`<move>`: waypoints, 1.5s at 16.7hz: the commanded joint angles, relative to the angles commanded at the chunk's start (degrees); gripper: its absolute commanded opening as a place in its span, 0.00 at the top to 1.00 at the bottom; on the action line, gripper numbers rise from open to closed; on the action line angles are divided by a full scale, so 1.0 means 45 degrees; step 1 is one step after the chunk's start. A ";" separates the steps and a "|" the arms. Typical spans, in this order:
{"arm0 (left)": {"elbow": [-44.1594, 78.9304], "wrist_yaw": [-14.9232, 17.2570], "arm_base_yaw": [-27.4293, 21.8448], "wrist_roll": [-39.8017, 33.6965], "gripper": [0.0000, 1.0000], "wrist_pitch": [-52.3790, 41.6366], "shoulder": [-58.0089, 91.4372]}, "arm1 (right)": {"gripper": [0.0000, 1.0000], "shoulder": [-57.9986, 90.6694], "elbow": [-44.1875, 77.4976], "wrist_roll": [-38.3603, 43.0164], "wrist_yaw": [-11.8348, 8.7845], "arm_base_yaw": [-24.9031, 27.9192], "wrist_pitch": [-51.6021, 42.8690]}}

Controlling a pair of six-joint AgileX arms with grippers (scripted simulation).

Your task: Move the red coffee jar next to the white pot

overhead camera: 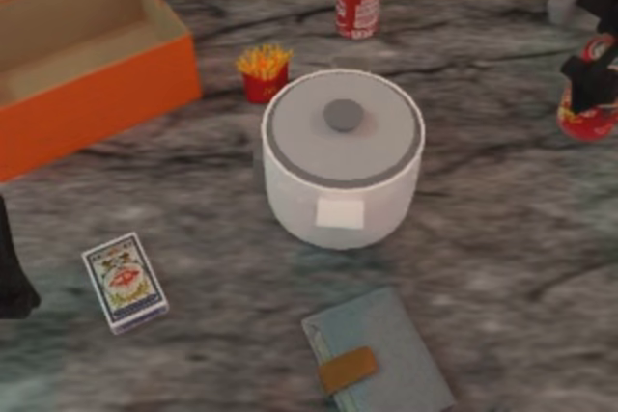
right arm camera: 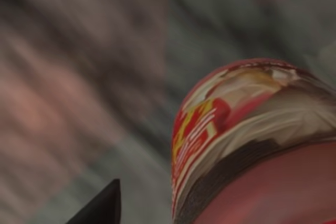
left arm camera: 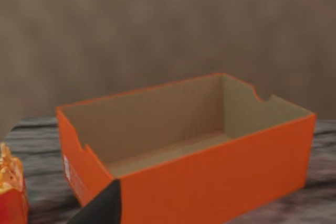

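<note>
The red coffee jar (overhead camera: 587,115) stands at the far right edge of the table (overhead camera: 502,238), well apart from the white pot (overhead camera: 343,156) at the centre. The right gripper (overhead camera: 591,79) sits directly over the jar, its dark fingers straddling the lid; the jar fills the lower right of the right wrist view (right arm camera: 252,145). Whether the fingers are clamped on the jar cannot be told.

Hazards, as judged: a loose or off-centre grip could tip the jar off the edge. A low carry could strike the pot's lid. The left gripper (overhead camera: 12,287) is parked at the near left edge.
</note>
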 joint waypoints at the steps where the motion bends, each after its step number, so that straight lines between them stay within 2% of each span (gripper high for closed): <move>1: 0.0000 0.0000 0.0000 0.0000 0.00 0.0000 0.0000 | 0.00 -0.0060 -0.0270 0.0008 0.0000 0.0007 0.0232; 6: 0.0000 0.0000 0.0000 0.0000 0.00 0.0000 0.0000 | 0.00 -0.0091 -0.0414 0.0013 -0.0001 0.0011 0.0364; 19: 0.0000 0.0000 0.0000 0.0000 0.00 0.0000 0.0000 | 0.98 -0.0091 -0.0414 0.0013 -0.0001 0.0011 0.0364; 25: 0.0000 0.0000 0.0000 0.0000 0.00 0.0000 0.0000 | 1.00 -0.0091 -0.0414 0.0013 -0.0001 0.0011 0.0364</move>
